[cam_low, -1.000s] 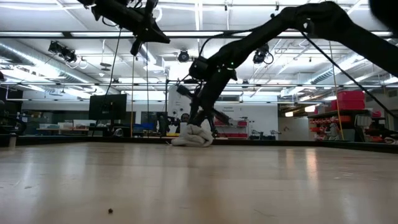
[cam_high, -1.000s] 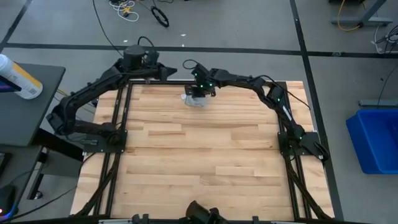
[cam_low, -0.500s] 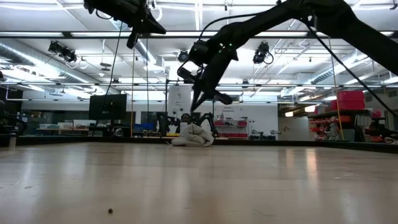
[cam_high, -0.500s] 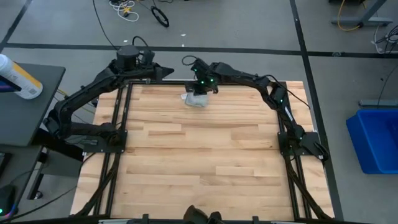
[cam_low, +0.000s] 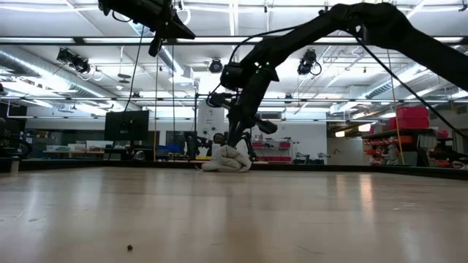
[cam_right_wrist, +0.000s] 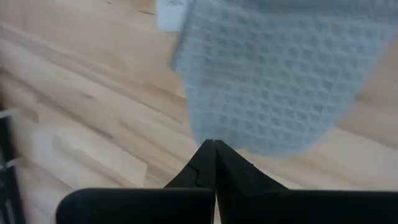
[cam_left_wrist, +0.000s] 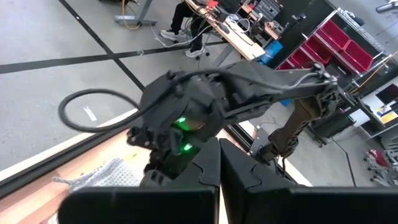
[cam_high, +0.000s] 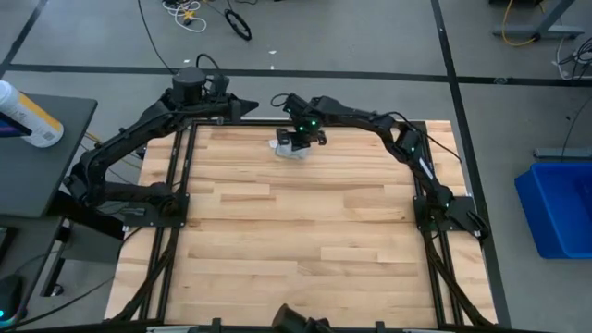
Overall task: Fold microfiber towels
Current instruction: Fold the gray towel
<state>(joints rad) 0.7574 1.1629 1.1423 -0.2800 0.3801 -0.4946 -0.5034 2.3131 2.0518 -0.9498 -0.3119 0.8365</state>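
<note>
The microfiber towel (cam_high: 289,149) lies bunched in a small heap near the far edge of the wooden table (cam_high: 305,240), about midway across it; the low view shows it as a pale rumpled mound (cam_low: 227,158). In the right wrist view its waffle-textured grey-blue cloth (cam_right_wrist: 280,68) covers the upper right of the frame, with a small white tag (cam_right_wrist: 169,14) at one corner. The right gripper (cam_high: 303,139) hangs directly above the heap, fingers pressed together and empty. The left gripper (cam_high: 248,106) waits raised beyond the table's far-left corner, fingers also pressed together
</note>
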